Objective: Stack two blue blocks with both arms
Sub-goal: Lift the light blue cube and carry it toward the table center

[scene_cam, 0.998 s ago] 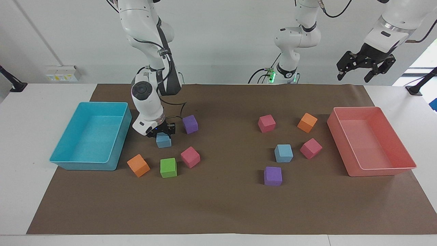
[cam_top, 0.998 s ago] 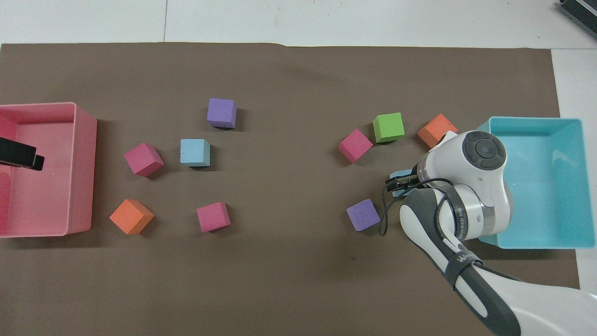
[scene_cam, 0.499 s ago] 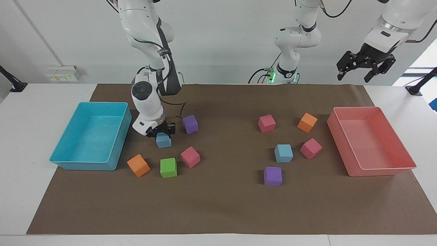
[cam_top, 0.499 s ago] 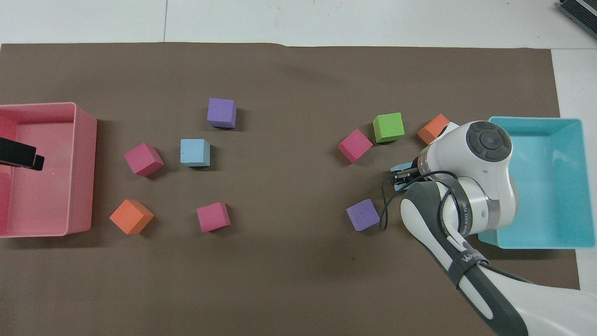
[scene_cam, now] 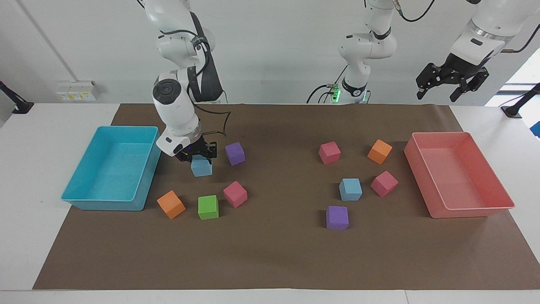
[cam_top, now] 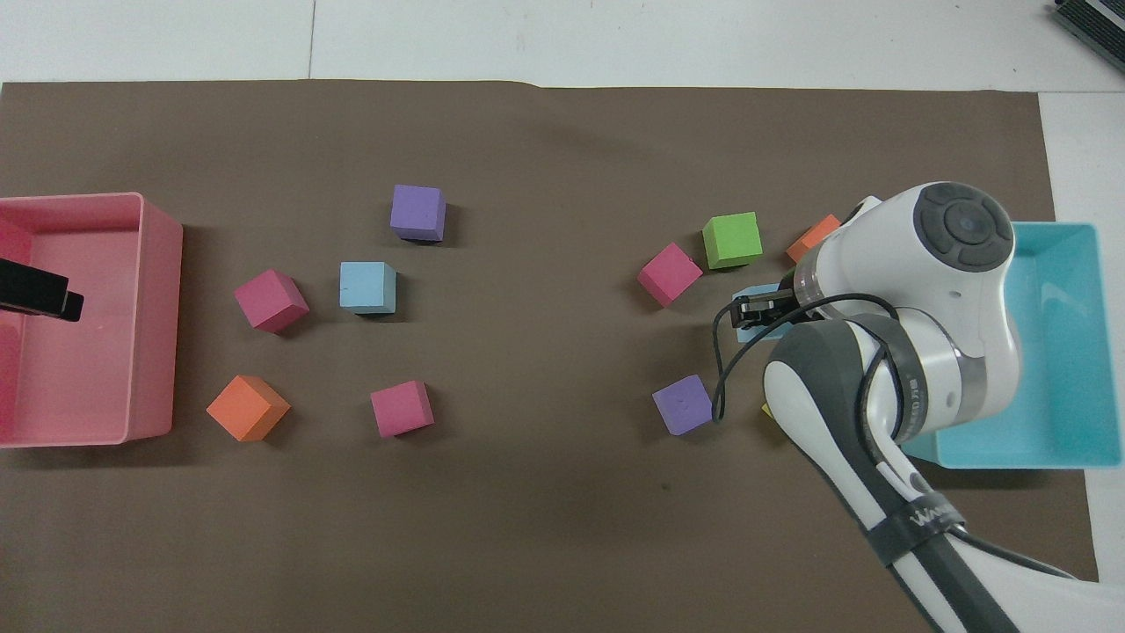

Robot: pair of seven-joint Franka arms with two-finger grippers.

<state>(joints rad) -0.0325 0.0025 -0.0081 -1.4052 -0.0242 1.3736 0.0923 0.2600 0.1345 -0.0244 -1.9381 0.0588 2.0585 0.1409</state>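
My right gripper (scene_cam: 198, 157) is shut on one blue block (scene_cam: 201, 167) and holds it a little above the brown mat, beside the turquoise tray. In the overhead view, this block (cam_top: 752, 332) peeks out under the right gripper (cam_top: 760, 309). The second blue block (scene_cam: 350, 189) lies on the mat toward the left arm's end of the table, and also shows in the overhead view (cam_top: 367, 287). My left gripper (scene_cam: 451, 86) waits open and empty, high up over the pink tray; its tip shows in the overhead view (cam_top: 39, 297).
The turquoise tray (scene_cam: 84, 198) and the pink tray (scene_cam: 476, 207) stand at the mat's two ends. A purple (scene_cam: 235, 153), pink (scene_cam: 235, 194), green (scene_cam: 208, 207) and orange cube (scene_cam: 171, 204) surround the held block. Purple (scene_cam: 337, 217), pink (scene_cam: 384, 183) (scene_cam: 329, 152) and orange (scene_cam: 379, 151) cubes ring the second.
My right gripper has risen with the blue block, lifting it off the mat. The left arm has not moved.
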